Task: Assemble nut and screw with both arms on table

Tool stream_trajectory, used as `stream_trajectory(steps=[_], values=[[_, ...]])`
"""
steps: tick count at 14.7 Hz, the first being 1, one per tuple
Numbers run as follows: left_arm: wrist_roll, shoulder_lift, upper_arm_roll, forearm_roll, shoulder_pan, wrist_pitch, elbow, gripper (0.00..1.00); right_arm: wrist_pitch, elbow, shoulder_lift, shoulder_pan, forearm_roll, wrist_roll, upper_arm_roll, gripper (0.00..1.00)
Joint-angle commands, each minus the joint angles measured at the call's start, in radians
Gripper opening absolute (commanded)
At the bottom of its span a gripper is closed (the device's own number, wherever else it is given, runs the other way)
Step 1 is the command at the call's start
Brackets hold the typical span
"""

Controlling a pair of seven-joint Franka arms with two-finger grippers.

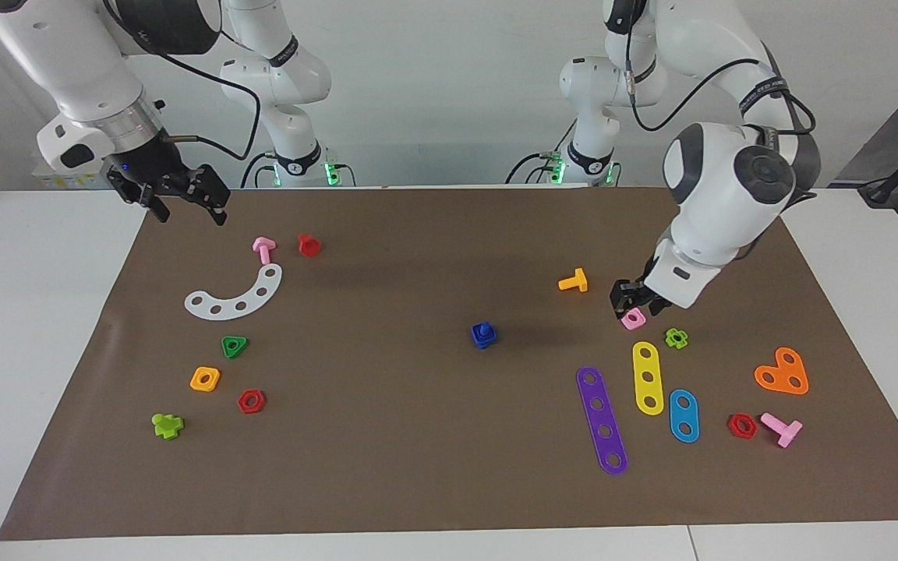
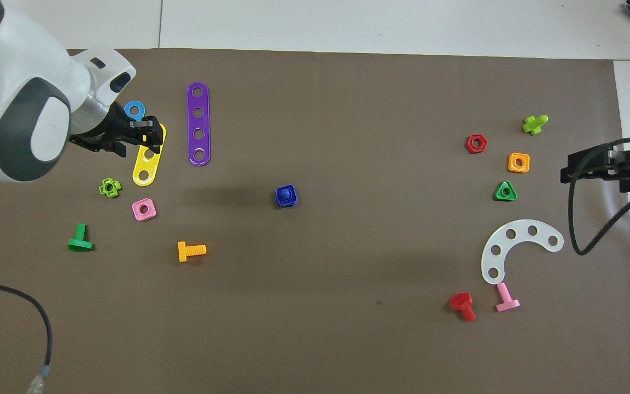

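Observation:
The dark-blue square nut (image 1: 483,335) (image 2: 286,195) rests by itself at the middle of the brown mat (image 1: 418,467) on the white table (image 1: 28,351). A dark-blue round stem, the screw's (image 2: 287,192), pokes up through its hole; the screw's head is hidden. My left gripper (image 1: 631,302) (image 2: 141,135) hangs open and empty toward the left arm's end, high above the mat near the yellow strip. My right gripper (image 1: 190,215) (image 2: 571,173) waits open above the mat's edge at the right arm's end.
Purple (image 1: 602,421), yellow (image 1: 648,378) and blue (image 1: 684,415) strips, an orange bolt (image 1: 574,281) and a lime nut (image 1: 677,337) lie around the left gripper. Toward the right arm's end lie a white arc (image 1: 237,294), green (image 1: 235,346), orange (image 1: 205,379) and red (image 1: 251,401) nuts.

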Motion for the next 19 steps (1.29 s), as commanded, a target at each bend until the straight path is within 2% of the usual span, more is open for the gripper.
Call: stream_trajectory(steps=[1, 4, 8, 14, 16, 19], values=[[0.139, -0.093, -0.002, -0.012, 0.054, -0.049, -0.093, 0.66, 0.012, -0.024, -0.021, -0.004, -0.006, -0.019, 0.003, 1.0], [0.193, -0.162, 0.001, -0.009, 0.102, -0.092, -0.142, 0.65, 0.014, -0.024, -0.021, 0.001, -0.029, -0.038, 0.003, 1.0], [0.198, -0.277, 0.001, 0.078, 0.11, -0.083, -0.246, 0.65, 0.021, -0.024, -0.019, 0.001, -0.061, -0.066, 0.005, 1.0], [0.184, -0.378, 0.001, 0.09, 0.111, -0.158, -0.251, 0.66, 0.021, -0.024, -0.021, -0.001, -0.064, -0.074, 0.005, 1.0], [0.182, -0.388, 0.001, 0.112, 0.107, -0.158, -0.248, 0.75, 0.021, -0.024, -0.021, -0.002, -0.063, -0.072, 0.005, 1.0], [0.156, -0.397, 0.0, 0.113, 0.102, -0.153, -0.237, 1.0, 0.023, -0.024, -0.021, -0.004, -0.063, -0.072, 0.005, 1.0]])
